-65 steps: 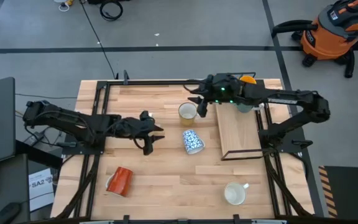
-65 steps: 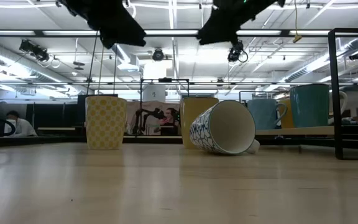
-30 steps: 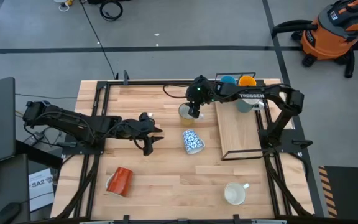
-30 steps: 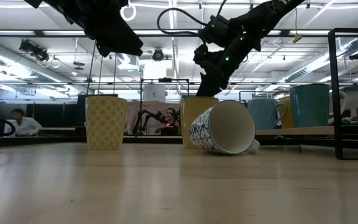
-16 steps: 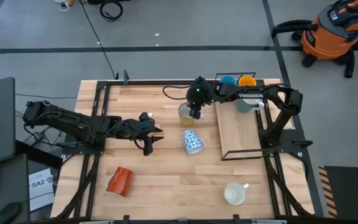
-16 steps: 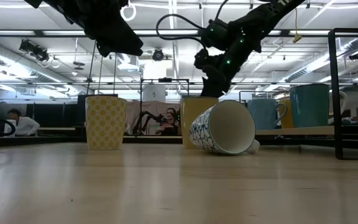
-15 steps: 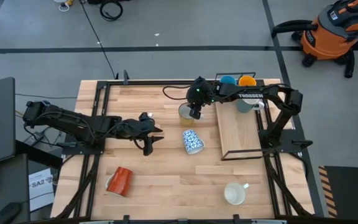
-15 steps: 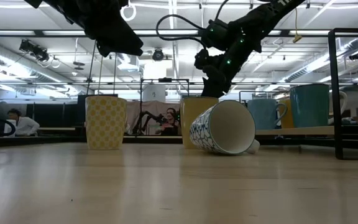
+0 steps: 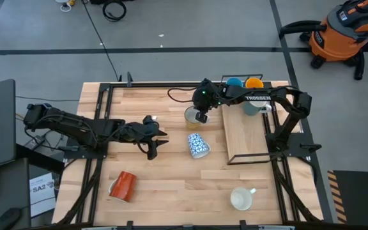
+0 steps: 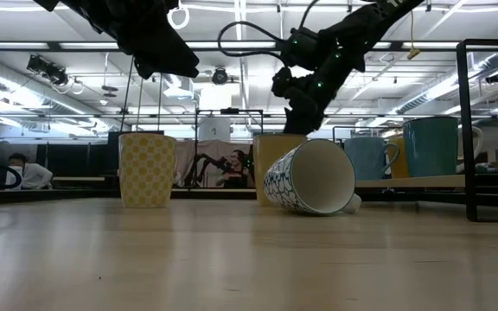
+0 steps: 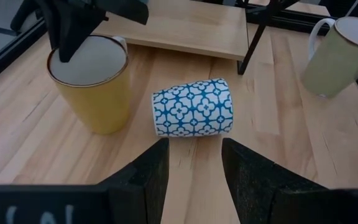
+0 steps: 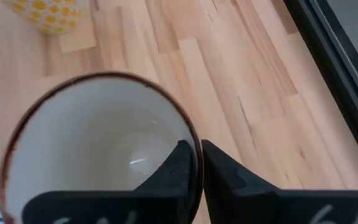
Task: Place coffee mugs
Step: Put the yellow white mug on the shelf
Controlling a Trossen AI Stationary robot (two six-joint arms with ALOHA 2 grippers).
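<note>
A yellow mug (image 9: pixel 191 115) stands upright on the table at the far middle, and my right gripper (image 9: pixel 201 117) is shut on its rim. In the low view this mug (image 10: pixel 271 164) shows behind a blue-and-white patterned mug (image 10: pixel 309 177), which lies on its side. My left gripper (image 9: pixel 153 142) hangs open above the table, left of the patterned mug (image 9: pixel 198 145). In its wrist view the open fingers point at the patterned mug (image 11: pixel 194 107) from a distance. A white mug (image 9: pixel 241 199) stands near the front right. My right gripper has the yellow mug's rim (image 12: pixel 190 138) between its fingers, one finger (image 12: pixel 179 165) inside the mug and the other (image 12: pixel 221 174) outside. It takes the rim on the side toward the table's right, slanting down from the right. The mug stands upright on the table.
A wooden shelf in a black frame (image 9: pixel 245 134) stands at the right and carries a light blue mug (image 9: pixel 234 82), an orange one (image 9: pixel 254 82) and a teal one (image 9: pixel 251 107). A red-orange mug (image 9: pixel 122 185) lies at the front left. A yellow-patterned mug (image 10: pixel 147 168) stands upright.
My right gripper has shut on the yellow mug's rim while staying over the mug. The mug has not moved.
</note>
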